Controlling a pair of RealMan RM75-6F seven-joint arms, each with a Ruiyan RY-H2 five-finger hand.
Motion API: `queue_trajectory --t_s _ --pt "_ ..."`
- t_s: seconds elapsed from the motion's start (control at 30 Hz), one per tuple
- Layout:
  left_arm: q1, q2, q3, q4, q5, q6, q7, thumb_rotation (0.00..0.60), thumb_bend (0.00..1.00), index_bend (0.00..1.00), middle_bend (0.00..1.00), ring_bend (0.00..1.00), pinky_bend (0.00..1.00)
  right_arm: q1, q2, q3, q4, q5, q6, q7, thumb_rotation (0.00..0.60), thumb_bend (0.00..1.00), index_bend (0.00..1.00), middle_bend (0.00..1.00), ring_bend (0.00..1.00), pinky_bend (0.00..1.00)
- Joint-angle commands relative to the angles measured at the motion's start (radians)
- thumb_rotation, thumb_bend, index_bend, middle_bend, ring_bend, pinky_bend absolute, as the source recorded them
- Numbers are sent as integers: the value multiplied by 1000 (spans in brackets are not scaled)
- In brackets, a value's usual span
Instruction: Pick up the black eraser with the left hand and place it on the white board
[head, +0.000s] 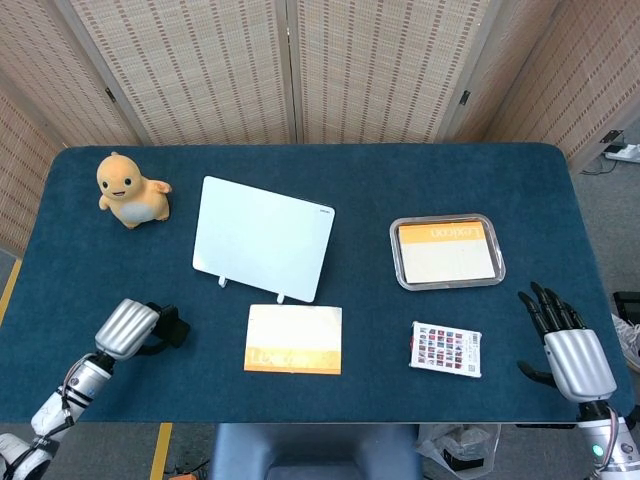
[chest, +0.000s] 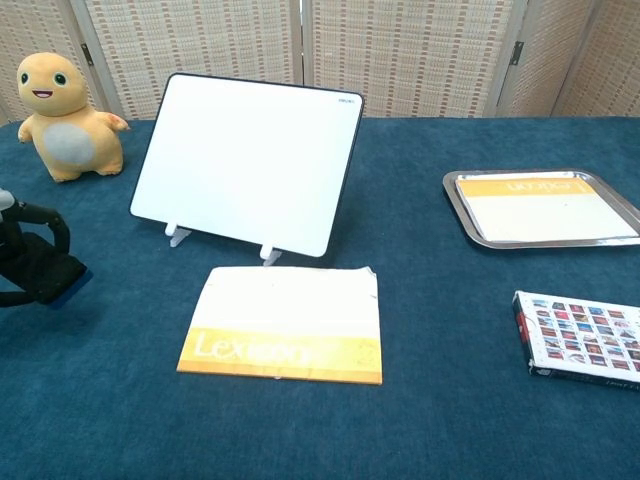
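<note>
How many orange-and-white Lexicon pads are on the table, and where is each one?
2. One pad lies flat on the cloth in front of the white board. The other pad lies inside the metal tray. None seems hidden.
</note>
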Motion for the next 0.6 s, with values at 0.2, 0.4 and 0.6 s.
queue_trajectory --t_s 0.2,0.4,0.6 --pt "-29 -99 -122 -28 -54 85 94 600 239 611 1000 1000 1000 -8 11 6 4 -1 23 37 600 150 0 0 0 163" --pt "-65 -216 -186 34 -78 126 133 600 240 594 1000 1000 1000 -15 20 4 11 -11 40 68 600 150 0 0 0 163" --pt "-102 -332 -224 103 -95 148 157 600 241 592 1000 1000 1000 -19 33 9 14 -4 47 107 600 150 0 0 0 163"
